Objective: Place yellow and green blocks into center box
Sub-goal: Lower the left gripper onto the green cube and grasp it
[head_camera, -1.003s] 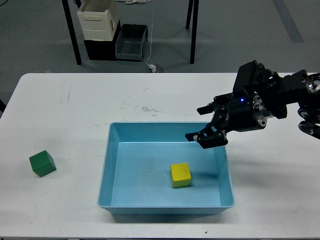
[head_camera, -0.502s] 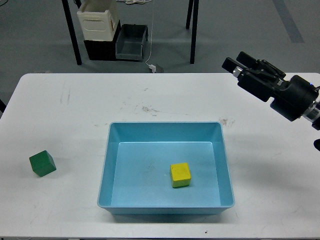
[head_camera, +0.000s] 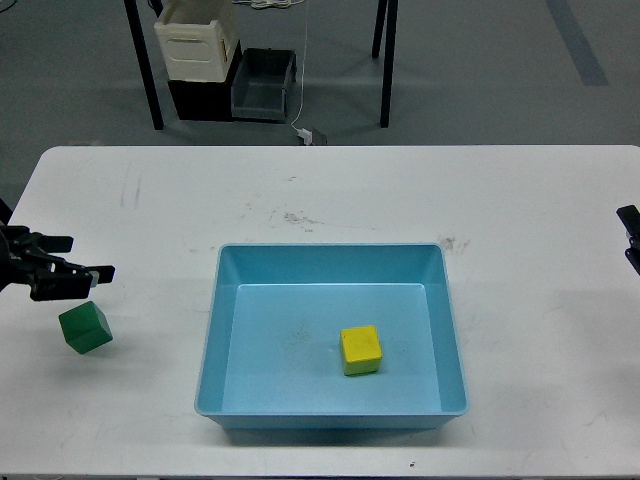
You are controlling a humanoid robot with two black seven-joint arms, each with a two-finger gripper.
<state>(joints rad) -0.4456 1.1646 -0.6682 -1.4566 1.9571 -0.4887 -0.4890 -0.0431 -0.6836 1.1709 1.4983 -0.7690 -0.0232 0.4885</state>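
The yellow block (head_camera: 361, 349) lies inside the light blue center box (head_camera: 330, 251), right of its middle. The dark green block (head_camera: 85, 327) sits on the white table, left of the box. My left gripper (head_camera: 85, 258) comes in from the left edge, open and empty, just above and behind the green block without touching it. Only a small black tip of my right gripper (head_camera: 630, 237) shows at the right edge, too little to tell its state.
The white table (head_camera: 330, 190) has faint scuff marks behind the box. On the floor beyond it stand a cream bin (head_camera: 195, 40), a grey crate (head_camera: 262, 85) and black table legs (head_camera: 145, 70).
My right arm has drawn back from over the box to the right edge of the view. My left gripper has come in from the left, near the green block. Neither block has moved.
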